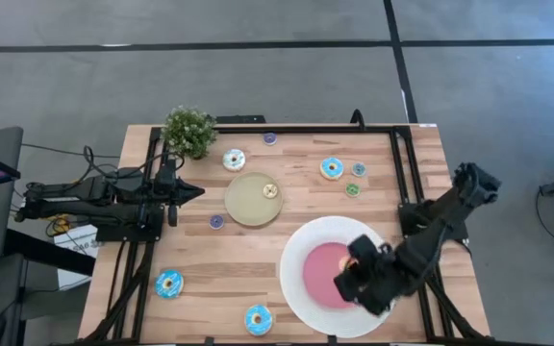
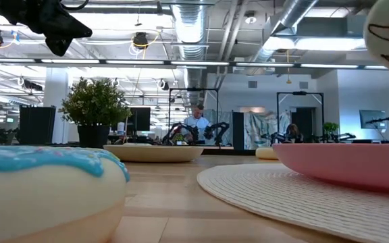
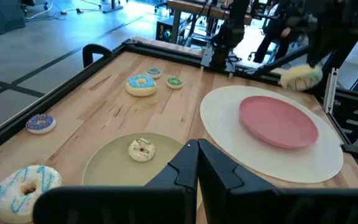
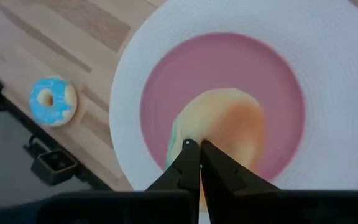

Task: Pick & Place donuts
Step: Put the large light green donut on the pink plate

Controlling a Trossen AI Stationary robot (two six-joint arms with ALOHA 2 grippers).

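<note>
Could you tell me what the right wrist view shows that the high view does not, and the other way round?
Only the right wrist view shows the right gripper shut on a donut above the pink plate. Only the high view shows the left gripper waiting beside the potted plant, the tan plate with its tiny donut, and the far donuts. Both show the big white placemat and a blue-iced donut near the table edge.

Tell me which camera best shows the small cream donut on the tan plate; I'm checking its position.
The left wrist view: the small cream donut sits unobstructed on the round tan plate. The high view shows it tiny; the low view shows only the plate's rim; the right wrist view misses it.
</note>
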